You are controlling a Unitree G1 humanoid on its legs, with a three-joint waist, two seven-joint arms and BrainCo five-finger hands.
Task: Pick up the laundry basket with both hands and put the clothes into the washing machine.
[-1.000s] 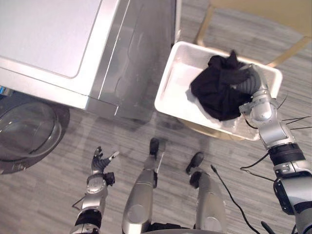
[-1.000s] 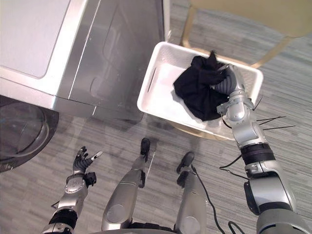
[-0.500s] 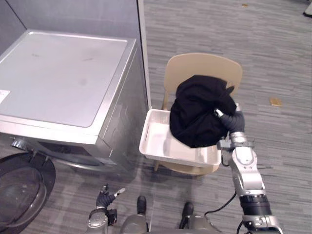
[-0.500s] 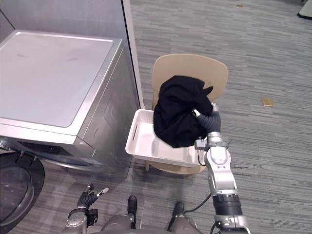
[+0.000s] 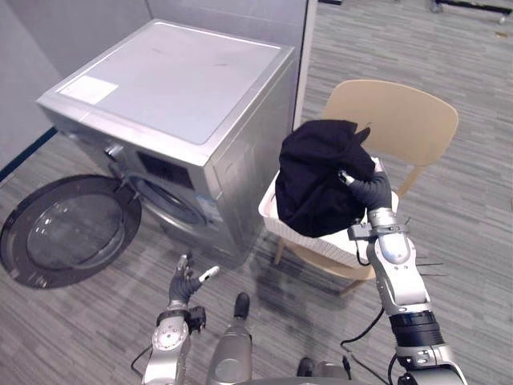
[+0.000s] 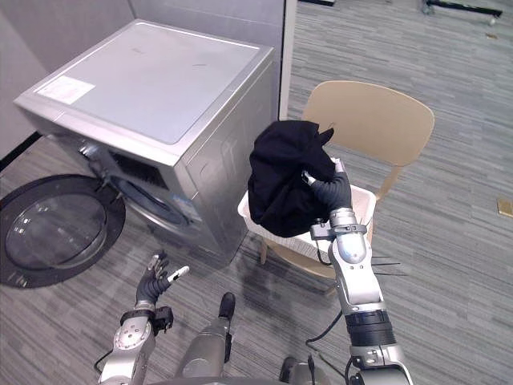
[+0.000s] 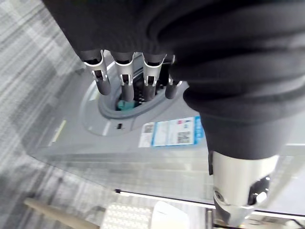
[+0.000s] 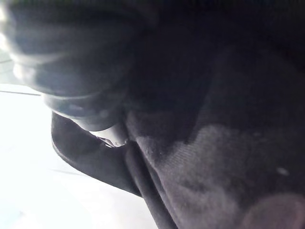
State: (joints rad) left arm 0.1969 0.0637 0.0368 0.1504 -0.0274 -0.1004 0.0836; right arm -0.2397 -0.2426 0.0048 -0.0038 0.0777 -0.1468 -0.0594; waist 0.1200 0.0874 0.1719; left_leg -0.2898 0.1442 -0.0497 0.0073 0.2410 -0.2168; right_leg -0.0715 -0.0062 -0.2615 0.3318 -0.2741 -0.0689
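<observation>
A bundle of black clothes (image 5: 317, 180) hangs over the white laundry basket (image 5: 345, 243), which sits on a beige chair (image 5: 397, 120). My right hand (image 5: 367, 192) is shut on the bundle's right side and holds it above the basket; the cloth hides most of the basket. In the right wrist view the dark cloth (image 8: 205, 143) lies right against the hand. The silver washing machine (image 5: 184, 88) stands left of the chair, its drum opening (image 5: 164, 200) uncovered. My left hand (image 5: 186, 282) is low above the floor in front of the machine, open and holding nothing, its fingers (image 7: 124, 76) straight.
The washer's round door (image 5: 68, 233) is swung fully open, low at the left over the grey floor. A grey partition wall (image 5: 240, 10) runs behind the machine. There is open floor between the machine's front and me.
The camera has swung up and left, bringing the washer's front and door into view. My right hand has lifted the black clothes from inside the basket to above it. The left hand stays low.
</observation>
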